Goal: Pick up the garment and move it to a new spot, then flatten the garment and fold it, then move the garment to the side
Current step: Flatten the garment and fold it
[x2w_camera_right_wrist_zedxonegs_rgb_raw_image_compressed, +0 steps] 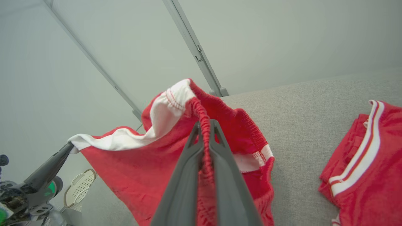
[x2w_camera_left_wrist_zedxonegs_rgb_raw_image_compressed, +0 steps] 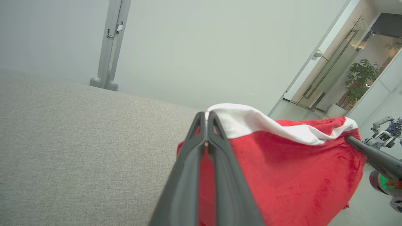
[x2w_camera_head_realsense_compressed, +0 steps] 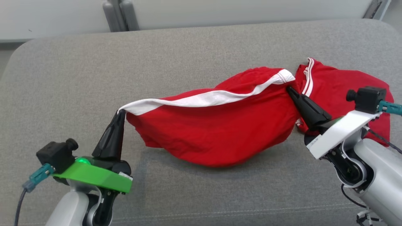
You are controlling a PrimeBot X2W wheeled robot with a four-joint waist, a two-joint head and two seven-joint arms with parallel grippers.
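Observation:
The garment (x2w_camera_head_realsense_compressed: pixel 220 131) is a pair of red shorts with a white side stripe, stretched between both grippers above the grey cushion (x2w_camera_head_realsense_compressed: pixel 188 50). My left gripper (x2w_camera_head_realsense_compressed: pixel 121 112) is shut on the white corner at the garment's left end; the left wrist view has that gripper (x2w_camera_left_wrist_zedxonegs_rgb_raw_image_compressed: pixel 206 116) pinching the white fabric of the garment (x2w_camera_left_wrist_zedxonegs_rgb_raw_image_compressed: pixel 282 169). My right gripper (x2w_camera_head_realsense_compressed: pixel 288 89) is shut on the elastic waistband at the right end. In the right wrist view that gripper (x2w_camera_right_wrist_zedxonegs_rgb_raw_image_compressed: pixel 204 125) clamps the gathered red waistband of the garment (x2w_camera_right_wrist_zedxonegs_rgb_raw_image_compressed: pixel 141 163). The garment's lower part sags onto the cushion.
A second red garment with white stripes (x2w_camera_head_realsense_compressed: pixel 339 88) lies at the cushion's right, behind my right arm; it appears again as a red garment (x2w_camera_right_wrist_zedxonegs_rgb_raw_image_compressed: pixel 364 163) in the right wrist view. A grey post (x2w_camera_head_realsense_compressed: pixel 121 14) stands beyond the cushion's far edge. Bare cushion lies to the left and front.

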